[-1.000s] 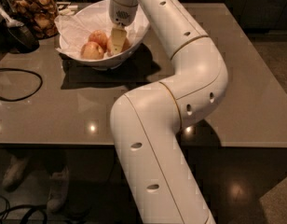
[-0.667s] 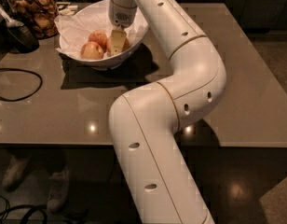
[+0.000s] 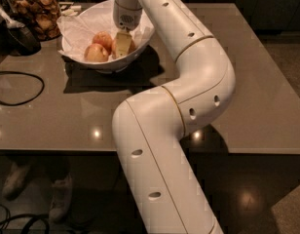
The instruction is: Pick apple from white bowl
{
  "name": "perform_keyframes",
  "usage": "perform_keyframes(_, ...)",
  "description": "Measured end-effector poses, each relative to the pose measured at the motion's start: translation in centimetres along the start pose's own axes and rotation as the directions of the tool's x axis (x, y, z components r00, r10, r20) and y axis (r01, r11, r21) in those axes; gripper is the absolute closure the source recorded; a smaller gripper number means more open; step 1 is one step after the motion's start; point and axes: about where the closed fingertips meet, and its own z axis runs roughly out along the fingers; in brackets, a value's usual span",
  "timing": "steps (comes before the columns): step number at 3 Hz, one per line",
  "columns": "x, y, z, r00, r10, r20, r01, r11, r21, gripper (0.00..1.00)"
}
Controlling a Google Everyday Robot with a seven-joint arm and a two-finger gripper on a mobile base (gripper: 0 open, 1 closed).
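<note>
The white bowl (image 3: 77, 44), lined with crumpled white paper, stands left of centre toward the back of the table. Three apples lie in it. The apple (image 3: 95, 53), pale-blushed and reddish-orange, is at the front left. A redder one (image 3: 104, 38) lies behind it. Another (image 3: 131, 46) is mostly hidden at the right. My gripper (image 3: 121, 44) reaches down into the bowl from above. It is just right of the apple and in front of the hidden red one. I cannot tell whether it touches any apple.
A glass jar of brown snacks (image 3: 37, 11) stands behind the bowl to the left, with a dark object (image 3: 18, 33) beside it. A black cable (image 3: 23, 89) loops over the left of the table. My white arm (image 3: 189, 82) crosses the table's middle.
</note>
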Motion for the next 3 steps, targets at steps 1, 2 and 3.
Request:
perform_keyframes(1,0.03,0.07,0.09,1.000,0.001,-0.004,-0.001,1.0000,-0.004,0.34)
perform_keyframes(2,0.08,0.13,0.13,1.000,0.001,-0.007,-0.001,1.0000,-0.006,0.34)
perform_keyframes(3,0.12,0.19,0.16,1.000,0.001,-0.010,-0.001,1.0000,-0.009,0.34)
